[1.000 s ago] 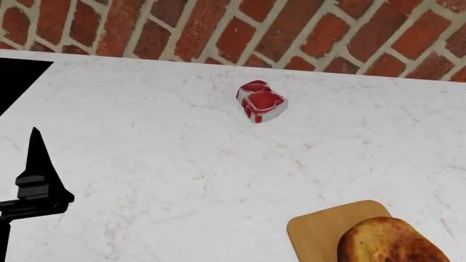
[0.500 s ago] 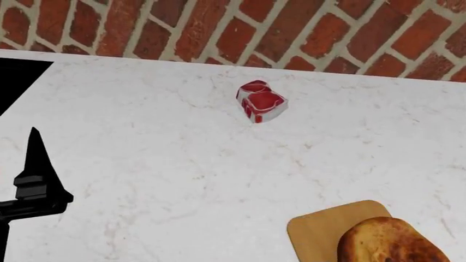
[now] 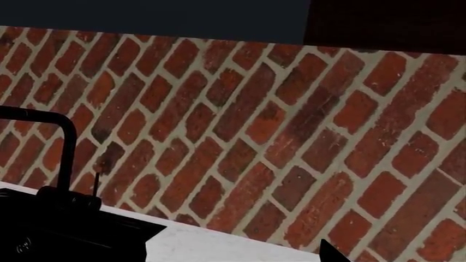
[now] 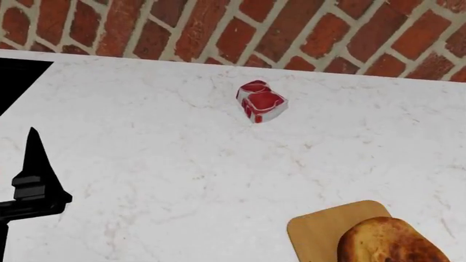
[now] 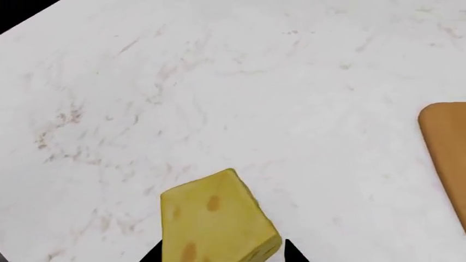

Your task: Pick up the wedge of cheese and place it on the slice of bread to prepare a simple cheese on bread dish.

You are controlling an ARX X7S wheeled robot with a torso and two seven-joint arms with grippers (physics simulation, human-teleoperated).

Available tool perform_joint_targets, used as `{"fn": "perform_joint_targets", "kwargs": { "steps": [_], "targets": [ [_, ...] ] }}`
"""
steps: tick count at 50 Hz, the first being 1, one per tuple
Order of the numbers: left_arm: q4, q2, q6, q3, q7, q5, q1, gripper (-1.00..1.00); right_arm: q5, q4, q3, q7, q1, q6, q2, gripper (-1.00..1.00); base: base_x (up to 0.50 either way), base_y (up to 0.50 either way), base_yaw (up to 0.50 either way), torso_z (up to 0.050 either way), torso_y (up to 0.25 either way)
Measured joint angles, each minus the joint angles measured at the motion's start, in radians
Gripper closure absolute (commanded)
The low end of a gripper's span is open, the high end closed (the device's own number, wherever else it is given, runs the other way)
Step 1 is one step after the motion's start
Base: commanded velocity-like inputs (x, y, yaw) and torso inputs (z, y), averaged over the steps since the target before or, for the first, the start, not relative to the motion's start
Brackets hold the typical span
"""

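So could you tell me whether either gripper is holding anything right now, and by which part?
Yes, the right one is. The wedge of cheese is held between the right gripper's fingertips. The left gripper holds nothing visible.

Matt white marble counter [image 4: 182, 180], smooth tan wood board [image 4: 320, 229], rough crusty bread [image 4: 389, 243], waxy-looking cheese [image 5: 215, 221], rough brick wall [image 3: 255, 120].

White marble counter [image 4: 182, 180]: meat chunk [image 4: 261, 101], tan board [image 4: 320, 229]; cheese wedge [image 5: 215, 221] in the right gripper
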Motion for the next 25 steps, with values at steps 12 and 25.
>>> {"fn": "perform_joint_targets", "kwargs": {
  "steps": [12,25],
  "targets": [
    [0.000,-0.003,0.005,0.001,-0.002,-0.006,0.001,-1.00,0.124,-0.042,0.005,0.110,0.112,-0.081,0.084,1.00,0.00,0.00,0.00,0.000,0.000],
    [0.001,-0.006,0.008,0.004,-0.006,-0.011,0.001,-1.00,0.267,-0.059,0.071,0.166,0.249,-0.186,0.237,1.00,0.00,0.00,0.00,0.000,0.000]
  ]
}}
